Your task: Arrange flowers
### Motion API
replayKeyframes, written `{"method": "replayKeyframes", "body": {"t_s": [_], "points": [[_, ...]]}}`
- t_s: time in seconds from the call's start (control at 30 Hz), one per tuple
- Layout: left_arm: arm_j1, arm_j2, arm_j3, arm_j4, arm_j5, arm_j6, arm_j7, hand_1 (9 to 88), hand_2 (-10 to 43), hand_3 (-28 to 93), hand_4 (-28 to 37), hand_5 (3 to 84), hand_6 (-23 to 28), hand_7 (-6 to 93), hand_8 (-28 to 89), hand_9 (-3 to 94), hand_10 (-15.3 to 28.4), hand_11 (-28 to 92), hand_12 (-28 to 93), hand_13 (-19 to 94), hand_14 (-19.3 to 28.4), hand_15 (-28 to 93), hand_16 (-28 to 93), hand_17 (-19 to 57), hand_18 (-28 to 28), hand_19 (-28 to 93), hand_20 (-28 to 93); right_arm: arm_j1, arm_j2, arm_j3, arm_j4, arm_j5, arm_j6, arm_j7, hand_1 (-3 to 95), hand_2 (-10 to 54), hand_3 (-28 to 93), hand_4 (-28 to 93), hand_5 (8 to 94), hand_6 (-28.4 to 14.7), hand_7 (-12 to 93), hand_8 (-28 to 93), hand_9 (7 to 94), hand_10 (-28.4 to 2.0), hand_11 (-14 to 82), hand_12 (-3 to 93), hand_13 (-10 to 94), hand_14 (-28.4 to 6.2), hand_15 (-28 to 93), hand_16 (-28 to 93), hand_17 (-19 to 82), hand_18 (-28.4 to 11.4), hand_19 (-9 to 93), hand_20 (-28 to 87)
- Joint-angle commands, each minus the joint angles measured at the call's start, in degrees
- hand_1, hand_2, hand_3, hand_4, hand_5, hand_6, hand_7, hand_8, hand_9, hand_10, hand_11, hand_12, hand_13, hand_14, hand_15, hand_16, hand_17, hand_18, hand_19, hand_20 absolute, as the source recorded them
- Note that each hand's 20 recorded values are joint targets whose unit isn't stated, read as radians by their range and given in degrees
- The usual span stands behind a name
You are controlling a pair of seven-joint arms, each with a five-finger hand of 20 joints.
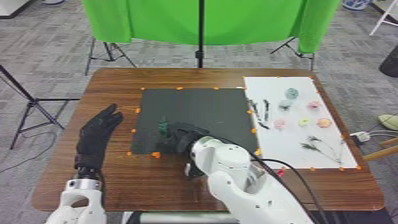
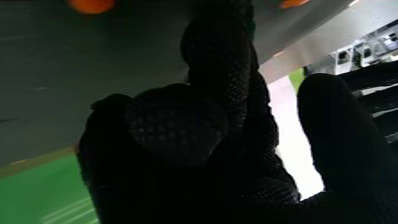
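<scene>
Shows a brown bench [image 1: 151, 192] carrying a dark sheet [image 1: 195, 107] and, to its right, a white sheet [image 1: 266, 87]. Locates the left robot hand [image 1: 96, 130] over the bench's left side, spread, and the right robot hand [image 1: 188, 134] at the dark sheet; cannot tell its grip state. Presents a green sprig [image 1: 163, 126] just beside it, and pastel flower heads [image 1: 324, 122] on the white sheet.

Left hand, black fabric glove [image 1: 96, 134]: beside the left edge of the dark grey rectangular sheet [image 1: 200, 105], apart from it; fingers straight, pointing forward. White jointed left arm [image 1: 83, 197] behind it, nearer the robot. Right hand, black fabric glove [image 1: 185, 136]: over the sheet's near part; white jointed right arm [image 1: 233, 177] slants in from the sheet's near right side.
</scene>
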Motion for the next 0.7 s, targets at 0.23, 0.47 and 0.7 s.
{"method": "replayKeyframes", "body": {"t_s": [0.23, 0.47, 0.7], "points": [[0.9, -1.21, -0.05, 0.03, 0.07, -0.05, -0.31, 22.9, -6.6, 69, -19.7, 46.2, 2.2, 10.7, -6, 44.2, 12.9, 14, 12, 35, 15.5, 10, 3, 8.0, 11.1, 2, 21, -1.8, -2.5, -0.1, -0.1, 2.8, -0.6, -1.2, 22.5, 15.9, 59, -6, 77.3, -5.5, 16, -6, 88.6, -14.0, 40.6, 27.3, 94, -4.7, 59, 27, 73, -7.2, 93, 43], [1.9, -1.16, -1.04, -0.55, -0.16, 0.8, -0.24, 22.9, -6.6, 69, -19.6, 46.3, 2.2, 10.6, -6, 44.2, 12.9, 14, 12, 35, 15.5, 10, 3, 8.0, 11.1, 2, 21, -1.7, 2.0, 4.3, -6.7, 16.1, 2.4, 2.7, 22.4, 13.9, 59, -6, 77.6, -4.9, 18, -5, 88.5, -13.9, 40.7, 27.3, 94, -4.6, 58, 27, 72, -7.3, 93, 43], [1.9, -1.23, -1.32, -1.08, 0.34, 0.94, 0.2, 23.0, -6.6, 69, -19.7, 46.3, 2.2, 10.6, -6, 44.3, 12.9, 14, 12, 35, 15.5, 10, 3, 8.0, 11.1, 2, 21, -9.0, 10.8, 18.1, -17.6, 17.6, 7.2, -0.2, 25.9, 7.5, 59, -6, 74.8, -4.8, 20, -4, 84.2, -15.1, 37.5, 27.5, 91, -5.9, 54, 30, 67, -9.4, 93, 43]]}}
